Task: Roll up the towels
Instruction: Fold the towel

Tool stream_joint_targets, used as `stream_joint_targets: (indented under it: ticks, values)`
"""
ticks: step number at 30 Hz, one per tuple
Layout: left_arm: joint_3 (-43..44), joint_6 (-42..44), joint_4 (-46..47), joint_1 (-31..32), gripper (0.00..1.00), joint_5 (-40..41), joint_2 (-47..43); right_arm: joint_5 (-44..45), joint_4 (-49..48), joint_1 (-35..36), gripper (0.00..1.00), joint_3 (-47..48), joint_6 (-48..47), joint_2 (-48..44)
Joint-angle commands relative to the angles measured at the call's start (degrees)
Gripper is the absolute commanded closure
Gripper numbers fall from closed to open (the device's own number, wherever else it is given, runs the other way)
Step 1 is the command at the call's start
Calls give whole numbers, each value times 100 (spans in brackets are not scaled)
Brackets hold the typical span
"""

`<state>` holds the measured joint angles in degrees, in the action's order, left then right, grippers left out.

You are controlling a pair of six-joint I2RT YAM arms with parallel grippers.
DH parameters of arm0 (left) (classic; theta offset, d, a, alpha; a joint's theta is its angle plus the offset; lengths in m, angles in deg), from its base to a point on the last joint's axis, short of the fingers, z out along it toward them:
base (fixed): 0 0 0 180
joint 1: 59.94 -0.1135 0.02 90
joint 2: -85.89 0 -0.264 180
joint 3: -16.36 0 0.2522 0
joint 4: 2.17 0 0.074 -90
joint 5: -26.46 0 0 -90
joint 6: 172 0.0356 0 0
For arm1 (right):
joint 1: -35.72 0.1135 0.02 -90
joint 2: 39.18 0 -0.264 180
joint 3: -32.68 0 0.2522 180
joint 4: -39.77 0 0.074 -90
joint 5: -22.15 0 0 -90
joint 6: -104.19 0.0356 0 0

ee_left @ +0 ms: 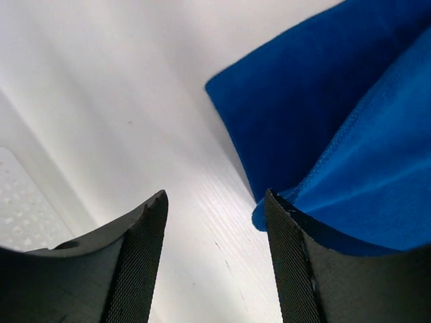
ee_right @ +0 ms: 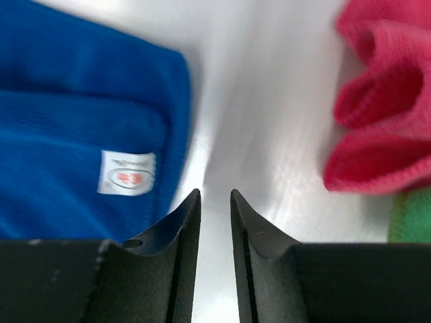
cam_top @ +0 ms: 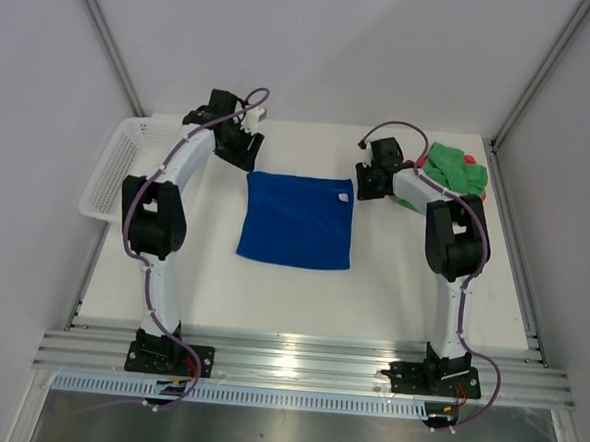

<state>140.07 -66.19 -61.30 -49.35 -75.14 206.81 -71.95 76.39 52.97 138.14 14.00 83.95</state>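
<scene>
The blue towel point(cam_top: 297, 221) lies spread flat on the table's middle, its white label at the far right corner. My left gripper point(cam_top: 241, 156) is open at the towel's far left corner. In the left wrist view the gripper point(ee_left: 215, 202) has bare table between its fingers, and the blue towel point(ee_left: 337, 121) lies against its right finger. My right gripper point(cam_top: 367, 182) sits just right of the far right corner. In the right wrist view the gripper point(ee_right: 215, 195) has jaws narrowly apart and empty, beside the blue towel point(ee_right: 74, 114). The green towel point(cam_top: 453, 169) and pink-red towel point(ee_right: 384, 114) lie bunched at the far right.
A white mesh basket point(cam_top: 113, 170) hangs off the table's left edge; its corner also shows in the left wrist view point(ee_left: 27, 208). Grey walls close in the back and sides. The green towel's edge point(ee_right: 412, 215) sits just right of my right fingers.
</scene>
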Motion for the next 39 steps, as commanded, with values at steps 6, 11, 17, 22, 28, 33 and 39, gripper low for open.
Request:
stream_joint_targets:
  ticks: [6, 11, 17, 22, 28, 33, 39]
  values:
    - [790, -17, -596, -154, 27, -291, 511, -760, -1072, 15, 72, 251, 624, -185]
    - [984, 80, -631, -145, 16, -238, 748, -618, -1141, 23, 66, -11, 774, -307]
    - [845, -8, -579, -136, 29, -395, 556, -698, -1292, 85, 67, -30, 792, -291]
    - [343, 228, -429, -101, 35, -519, 388, -777, -1125, 120, 71, 383, 845, 26]
    - [422, 878, -526, 171, 31, -186, 599, -855, -1055, 111, 68, 603, 924, 360]
    - [755, 871, -578, 268, 32, 122, 792, -909, -976, 103, 68, 875, 1012, 650]
    - [1203, 941, -938, 268, 34, 149, 1152, -812, -853, 94, 67, 1008, 1029, 844]
